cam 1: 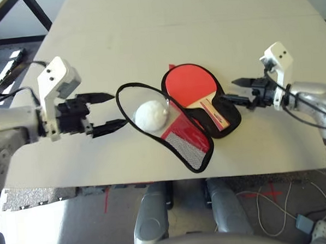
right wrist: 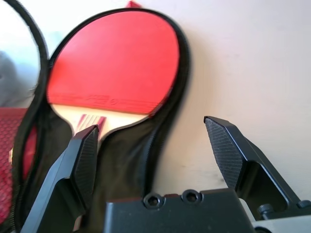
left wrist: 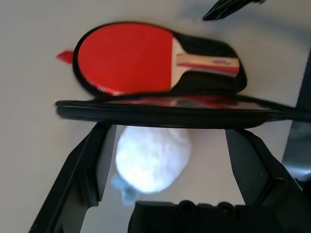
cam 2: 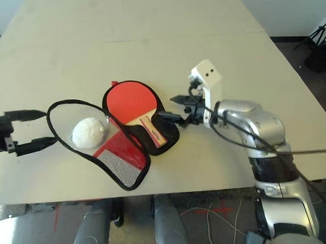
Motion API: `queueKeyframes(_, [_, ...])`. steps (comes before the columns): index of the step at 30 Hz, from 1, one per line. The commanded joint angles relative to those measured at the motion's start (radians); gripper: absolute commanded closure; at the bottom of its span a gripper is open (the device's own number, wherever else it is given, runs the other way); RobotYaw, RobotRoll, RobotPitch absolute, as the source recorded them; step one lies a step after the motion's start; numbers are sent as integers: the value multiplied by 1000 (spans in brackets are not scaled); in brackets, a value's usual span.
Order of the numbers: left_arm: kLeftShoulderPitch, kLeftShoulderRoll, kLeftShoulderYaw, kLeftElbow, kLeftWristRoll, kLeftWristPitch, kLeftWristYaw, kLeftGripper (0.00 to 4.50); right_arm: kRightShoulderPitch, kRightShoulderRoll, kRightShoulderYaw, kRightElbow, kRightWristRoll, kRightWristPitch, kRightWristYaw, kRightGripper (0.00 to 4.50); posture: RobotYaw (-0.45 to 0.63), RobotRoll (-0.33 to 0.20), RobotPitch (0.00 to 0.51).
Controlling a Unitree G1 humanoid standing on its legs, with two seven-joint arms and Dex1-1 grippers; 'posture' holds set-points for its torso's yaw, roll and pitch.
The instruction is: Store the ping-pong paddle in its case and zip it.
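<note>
- Pale tabletop [cam 1: 121, 47] beneath both grippers.
- Left gripper [cam 1: 109, 113]: fingers apart beside the case's raised clear-windowed flap [cam 1: 189, 137], perhaps to fold it.
- Right gripper [right wrist: 150, 124]: fingers apart near the ping-pong paddle [right wrist: 116, 63], lying in the open case, probably awaiting closure.

- Stretching out wide and pale as a tabletop [cam 1: 119, 26] (plain and smooth, with a faint line across the far part).
- Bearing the black-lined half of the opened case [right wrist: 121, 165], near the front edge.
- Showing the case's flap [cam 1: 187, 151] opening toward the robot's left.
- Framing a white fluffy ball [cam 1: 150, 116] within the flap's outline (resting on tabletop or flap, hard to tell).
</note>
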Motion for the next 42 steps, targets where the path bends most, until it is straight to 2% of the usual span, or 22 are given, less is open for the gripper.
queueKeyframes(1, [-53, -87, -103, -50, -31, 26, 66, 0, -8, -7, -31, 51, -9, -22, 3, 36, 85, 0, 245])
queueKeyframes(5, [-196, -296, -241, 14, 83, -89, 167, 0, -8, -9, -60, 91, -4, -27, 6, 36, 79, 0, 247])
queueKeyframes(8, [-241, -400, -284, 90, 162, -179, 214, 0, -2, -8, -75, 107, -4, -53, 18, 36, 69, 0, 249])
queueKeyframes(11, [-246, -465, -311, 131, 209, -241, 232, 0, 3, -13, -87, 127, -2, -60, 27, 36, 55, 0, 250])
queueKeyframes(17, [-203, -460, -302, 137, 204, -242, 205, 0, 17, -22, -126, 157, 15, -86, 66, 36, 50, 0, 254])
queueKeyframes(22, [-162, -478, -334, 161, 242, -281, 197, 0, 12, -19, -129, 181, 8, -91, 75, 36, 54, 0, 255])
queueKeyframes(25, [-163, -477, -318, 154, 231, -272, 194, 0, 1, -21, -130, 190, 23, -53, 84, 36, 54, 0, 255])
queueKeyframes(33, [-168, -404, -295, 139, 208, -245, 139, 0, -14, -61, -85, 225, 83, 135, 195, 36, 58, 0, 252])
queueKeyframes(37, [-169, -389, -294, 126, 198, -227, 131, 0, -25, -52, -43, 244, 111, 245, 232, 36, 62, 0, 251])
queueKeyframes(42, [-161, -382, -299, 116, 202, -219, 127, 0, -30, -13, -10, 250, 108, 298, 218, 36, 66, 0, 245])
